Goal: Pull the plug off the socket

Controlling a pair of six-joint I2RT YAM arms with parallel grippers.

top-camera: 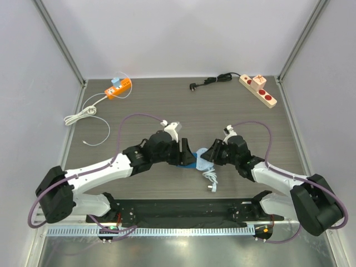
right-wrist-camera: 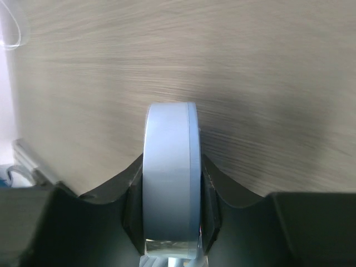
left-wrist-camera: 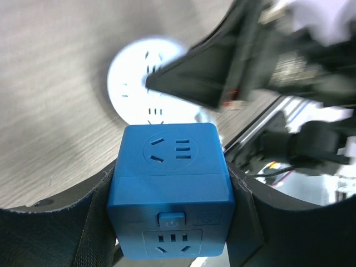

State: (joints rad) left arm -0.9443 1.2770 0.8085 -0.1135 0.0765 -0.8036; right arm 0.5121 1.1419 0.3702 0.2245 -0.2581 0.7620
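The two arms meet in the middle of the table (top-camera: 167, 108) so that each one can hold one half of the job. The left gripper (top-camera: 183, 154) holds the blue socket cube (left-wrist-camera: 169, 189) tight so it cannot slide when the other side pulls. Its jaws are more than half open, and its fingers (left-wrist-camera: 97, 214) press on both sides of the cube.

The right gripper (top-camera: 216, 152) is closed on the round white plug (right-wrist-camera: 169, 178), held by its thin edge, with a finger (right-wrist-camera: 219, 192) on each flat side.

In the top view the plug sits just right of the cube, at the middle of the frame. I cannot tell if they are joined or just apart. A white cord (top-camera: 210, 181) lies just below them.

I think the pull is the step in hand. The right arm needs to pull straight away from the cube.
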